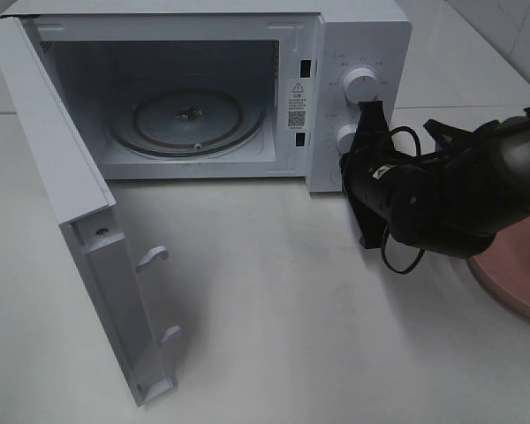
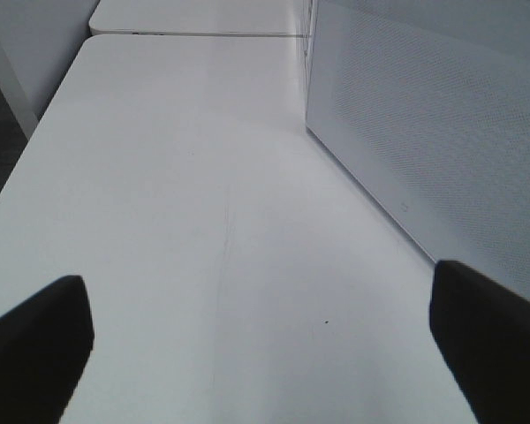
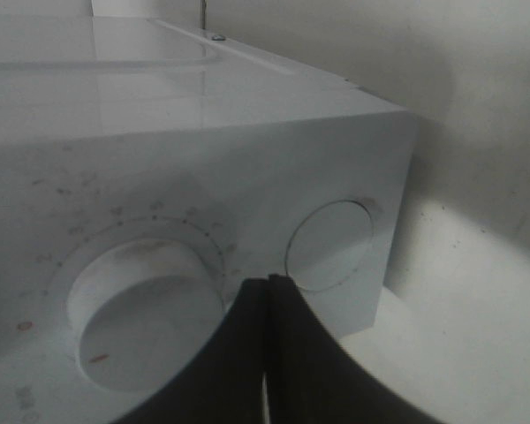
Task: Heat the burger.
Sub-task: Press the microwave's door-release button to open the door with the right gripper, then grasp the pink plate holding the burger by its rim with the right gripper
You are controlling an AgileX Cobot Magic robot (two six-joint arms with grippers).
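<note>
now: your right fingers (image 3: pixel 291 353) pressed together at boxy white microwave's (image 1: pixel 353 26) dial panel (image 1: pixel 358 53), 3 o'clock of cavity (image 1: pixel 159 66) | left fingers (image 2: pixel 35 344) apart | do: back straight off, then reach round pink plate (image 1: pixel 512 274), 4 o'clock

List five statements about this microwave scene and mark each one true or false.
1. The microwave door stands open. True.
2. Food rests on the glass turntable. False: the turntable is bare.
3. The right tool is shut and close to the control knobs. True.
4. The left tool grips the door. False: its jaws are open and hold nothing, above the table.
5. The pink plate lies inside the microwave. False: it sits on the table, to the right of the microwave.
</note>
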